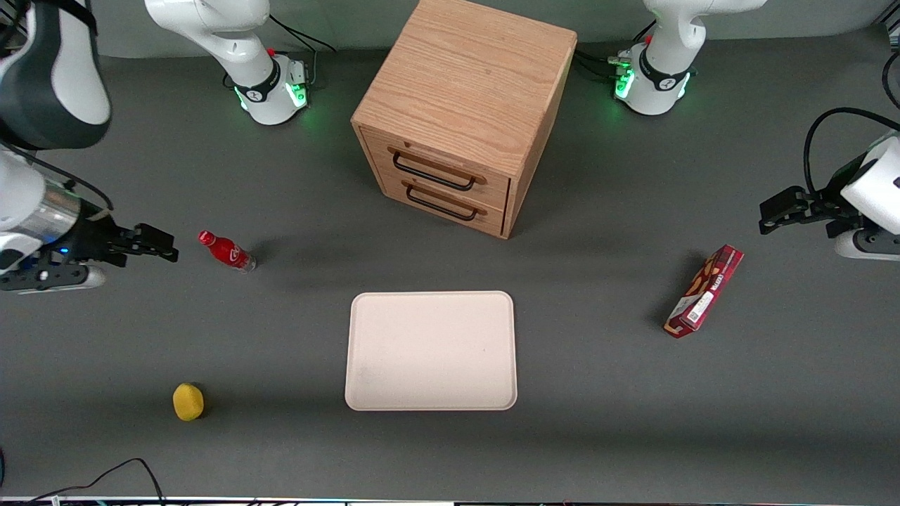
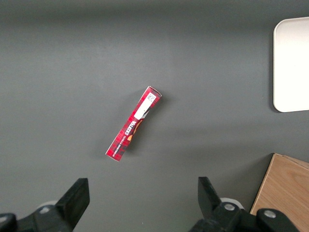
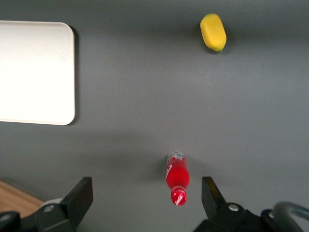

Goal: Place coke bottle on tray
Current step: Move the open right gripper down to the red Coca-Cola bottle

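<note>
black two-finger gripper [image 1: 165,247] | fingers spread wide, empty | held above table | pointing straight down

**Bottle and tray apart**

The bottle [image 1: 227,251], red-capped, red-labelled and clear-based, is standing upright on the desk. The tray [image 1: 431,350], flat cream with rounded corners, is sitting bare, well apart, nearer the front camera.

Your front view looks steeply down from high up, both wrist cameras face straight down, all sharing the tray [image 1: 430,350], the right wrist's gripper [image 3: 147,198] over the coke bottle [image 3: 177,177].
</note>
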